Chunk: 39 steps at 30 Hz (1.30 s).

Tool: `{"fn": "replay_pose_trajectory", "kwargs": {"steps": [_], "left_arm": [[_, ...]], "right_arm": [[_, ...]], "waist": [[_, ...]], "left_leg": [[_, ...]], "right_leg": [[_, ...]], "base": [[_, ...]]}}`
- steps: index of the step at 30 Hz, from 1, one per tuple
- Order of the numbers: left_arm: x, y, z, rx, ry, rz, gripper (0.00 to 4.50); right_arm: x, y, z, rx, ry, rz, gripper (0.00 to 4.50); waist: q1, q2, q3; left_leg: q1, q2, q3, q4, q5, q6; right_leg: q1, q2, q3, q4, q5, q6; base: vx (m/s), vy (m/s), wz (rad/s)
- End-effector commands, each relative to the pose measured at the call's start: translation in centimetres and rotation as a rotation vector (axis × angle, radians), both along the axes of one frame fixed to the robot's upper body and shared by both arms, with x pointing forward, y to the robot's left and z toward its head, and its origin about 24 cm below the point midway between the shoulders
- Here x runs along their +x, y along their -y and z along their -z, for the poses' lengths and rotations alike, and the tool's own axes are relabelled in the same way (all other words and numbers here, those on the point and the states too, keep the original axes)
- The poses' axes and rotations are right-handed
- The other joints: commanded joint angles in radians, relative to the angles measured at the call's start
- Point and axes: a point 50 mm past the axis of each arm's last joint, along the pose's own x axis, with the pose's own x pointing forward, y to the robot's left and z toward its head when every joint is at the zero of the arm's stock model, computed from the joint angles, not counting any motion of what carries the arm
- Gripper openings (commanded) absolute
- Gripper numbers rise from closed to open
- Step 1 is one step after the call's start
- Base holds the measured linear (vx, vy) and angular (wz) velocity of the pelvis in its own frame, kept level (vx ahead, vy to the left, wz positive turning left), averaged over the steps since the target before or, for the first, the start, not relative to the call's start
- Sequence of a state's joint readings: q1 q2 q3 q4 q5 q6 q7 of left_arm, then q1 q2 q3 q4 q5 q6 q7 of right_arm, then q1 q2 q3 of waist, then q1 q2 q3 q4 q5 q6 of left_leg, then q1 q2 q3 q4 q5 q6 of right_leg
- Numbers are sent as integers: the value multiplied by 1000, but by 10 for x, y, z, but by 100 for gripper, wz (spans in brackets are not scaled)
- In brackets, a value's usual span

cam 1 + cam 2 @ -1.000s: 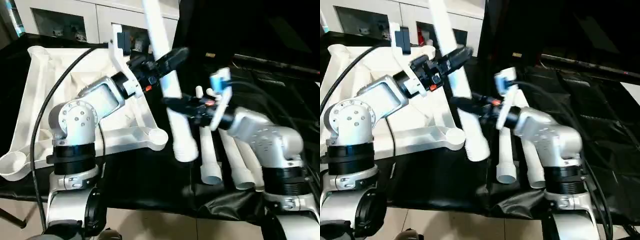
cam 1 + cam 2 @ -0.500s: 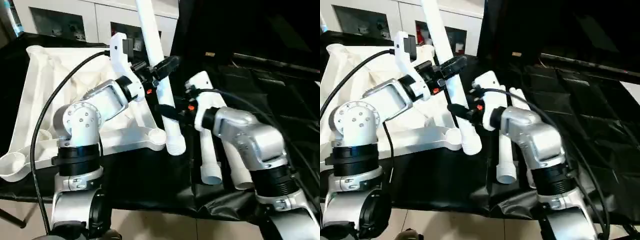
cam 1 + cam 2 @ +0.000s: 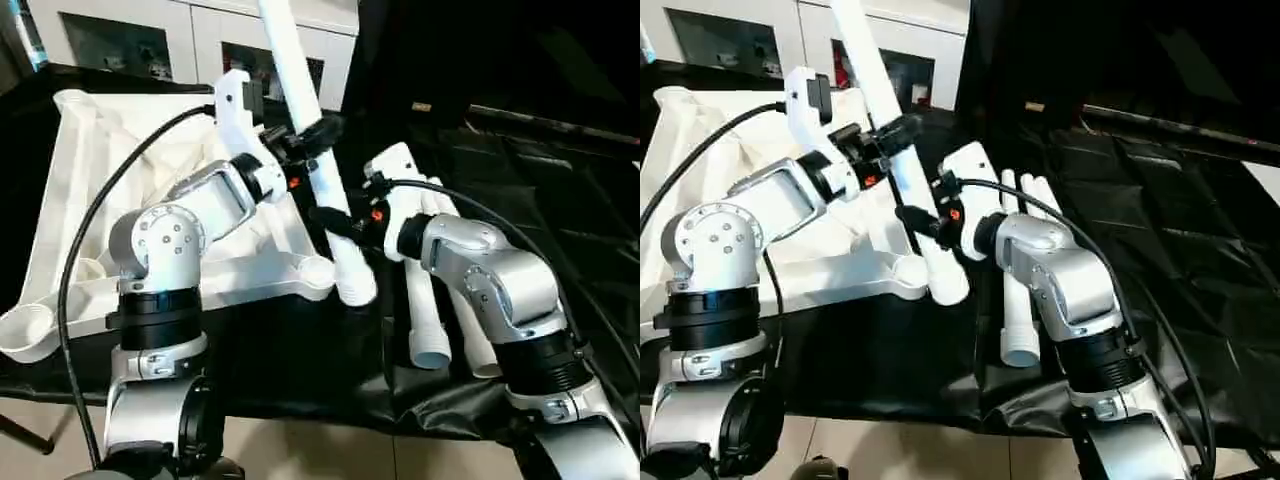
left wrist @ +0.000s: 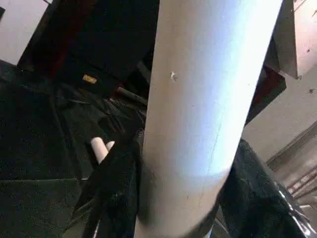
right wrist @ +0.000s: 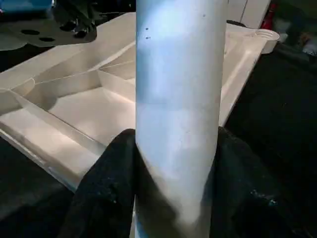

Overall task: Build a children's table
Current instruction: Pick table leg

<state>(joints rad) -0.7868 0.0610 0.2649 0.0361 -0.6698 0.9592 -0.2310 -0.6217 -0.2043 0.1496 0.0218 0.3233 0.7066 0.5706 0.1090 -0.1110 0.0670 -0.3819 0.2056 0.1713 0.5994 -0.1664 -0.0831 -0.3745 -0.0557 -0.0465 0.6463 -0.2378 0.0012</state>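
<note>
The white tabletop (image 3: 90, 180) lies underside up on the left, a round corner socket (image 3: 318, 270) at its near right corner. Both grippers hold one white leg (image 3: 300, 90) that slants up and away. Its wide lower end (image 3: 356, 288) hangs just right of that socket. My left gripper (image 3: 318, 130) is shut on the leg's middle, its fingers (image 4: 116, 188) pressed to both sides of the tube. My right gripper (image 3: 335, 218) is shut on the leg lower down, its fingers (image 5: 106, 193) hugging the tube. Three more legs (image 3: 425, 320) lie side by side under my right arm.
The black-draped work table (image 3: 540, 200) stretches to the right, and its front edge runs just below the lying legs. White cabinets (image 3: 120, 40) stand behind the tabletop. A black cable (image 3: 85, 250) loops over my left arm.
My left gripper has closed on the leg. The leg has swung left and come lower, so its wide end now hangs close beside the near right corner socket. My right wrist has turned with it.
</note>
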Motion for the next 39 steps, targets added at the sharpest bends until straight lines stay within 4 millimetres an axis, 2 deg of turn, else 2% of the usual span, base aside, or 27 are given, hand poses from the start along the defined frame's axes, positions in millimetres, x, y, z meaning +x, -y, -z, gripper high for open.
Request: {"fn": "replay_pose_trajectory", "kwargs": {"steps": [1, 3, 6, 7, 8, 9, 10, 13, 14, 18, 19, 20, 21, 24, 27, 38, 39], "left_arm": [[-4, 14, -9, -10, 39, 101, 186], [-5, 13, -13, 7, 73, 141, 176], [-7, 12, -16, 37, 108, 186, 174], [-11, 10, -22, 73, 175, 276, 174], [-11, 10, -22, 75, 178, 281, 174], [-12, 9, -24, 85, 197, 308, 174], [-14, 7, -27, 84, 219, 342, 174], [-14, 3, -32, 73, 241, 371, 174], [-15, -1, -38, 52, 261, 395, 174], [-20, -5, -53, -4, 323, 486, 174], [-21, -5, -55, -21, 332, 511, 174], [-22, -5, -57, -32, 340, 531, 174], [-23, -5, -58, -37, 350, 551, 174], [-24, -5, -57, -28, 358, 579, 174], [-25, -6, -56, -28, 358, 596, 174], [-23, -8, -52, -18, 340, 561, 173], [-18, -7, -48, -10, 300, 508, 208]], "right_arm": [[1, 6, -14, 54, 25, -12, 252], [-1, 11, -15, 60, 9, -38, 280], [-5, 20, -16, 70, -28, -93, 285], [-13, 32, -14, 88, -83, -171, 285], [-14, 33, -14, 89, -86, -175, 285], [-16, 37, -14, 93, -104, -193, 285], [-18, 41, -11, 91, -122, -207, 285], [-21, 46, -8, 92, -148, -223, 285], [-24, 48, -6, 90, -169, -238, 285], [-31, 48, 1, 76, -220, -274, 285], [-32, 47, 3, 69, -232, -283, 285], [-33, 46, 4, 64, -242, -291, 285], [-34, 46, 6, 58, -250, -297, 258], [-35, 45, 7, 61, -267, -306, 248], [-37, 45, 6, 70, -273, -317, 217], [-36, 40, 5, 96, -260, -310, 207], [-34, 39, 3, 109, -242, -284, 207]], "waist": [[-2, 32, -79], [-1, 32, -79], [0, 33, -78], [1, 24, -77], [6, 25, -78], [4, 16, -76], [6, 22, -77], [4, 23, -76], [5, 19, -76], [5, 21, -76], [5, 25, -76], [5, 23, -75], [5, 24, -76], [5, 24, -78], [8, 24, -77], [7, 21, -78], [7, 22, -79]], "left_leg": [[29, 23, -7, -64, -73, -73], [29, 22, -7, -64, -60, -69], [30, 21, -6, -65, -60, -63], [27, 22, -5, -65, -60, -61], [31, 17, -5, -63, -62, -50], [27, 21, -4, -64, -44, -45], [28, 22, -4, -64, -44, -49], [27, 21, -3, -63, -48, -48], [27, 22, -2, -63, -52, -46], [27, 23, -2, -63, -56, -47], [27, 23, -2, -63, -59, -50], [27, 23, -2, -63, -63, -51], [28, 23, -2, -63, -60, -52], [27, 24, -2, -62, -55, -53], [28, 24, -2, -63, -62, -54], [26, 24, -2, -62, -55, -56], [26, 24, -2, -62, -50, -56]], "right_leg": [[51, -67, 44, -59, 180, -165], [51, -65, 43, -58, 196, -170], [52, -64, 43, -60, 197, -170], [53, -66, 44, -58, 185, -171], [56, -63, 43, -64, 174, -166], [54, -63, 44, -60, 187, -163], [52, -67, 43, -60, 177, -169], [52, -68, 43, -60, 162, -185], [52, -71, 43, -61, 140, -197], [50, -71, 43, -61, 117, -209], [49, -72, 42, -60, 114, -212], [49, -72, 42, -61, 113, -215], [50, -72, 42, -61, 111, -216], [50, -71, 42, -58, 127, -217], [50, -72, 42, -60, 118, -215], [50, -72, 42, -57, 123, -215], [50, -73, 42, -56, 128, -217]], "base": [[0, 0, 0], [0, 0, 0], [0, 0, 0], [0, 0, 0], [0, 0, 0], [0, 0, 0], [0, 0, 0], [0, 0, 0], [0, 0, 0], [0, 0, 0], [0, 0, 0], [0, 0, 0], [0, 0, 0], [0, 0, 0], [0, 0, 0], [0, 0, 0], [0, 0, 0]]}}
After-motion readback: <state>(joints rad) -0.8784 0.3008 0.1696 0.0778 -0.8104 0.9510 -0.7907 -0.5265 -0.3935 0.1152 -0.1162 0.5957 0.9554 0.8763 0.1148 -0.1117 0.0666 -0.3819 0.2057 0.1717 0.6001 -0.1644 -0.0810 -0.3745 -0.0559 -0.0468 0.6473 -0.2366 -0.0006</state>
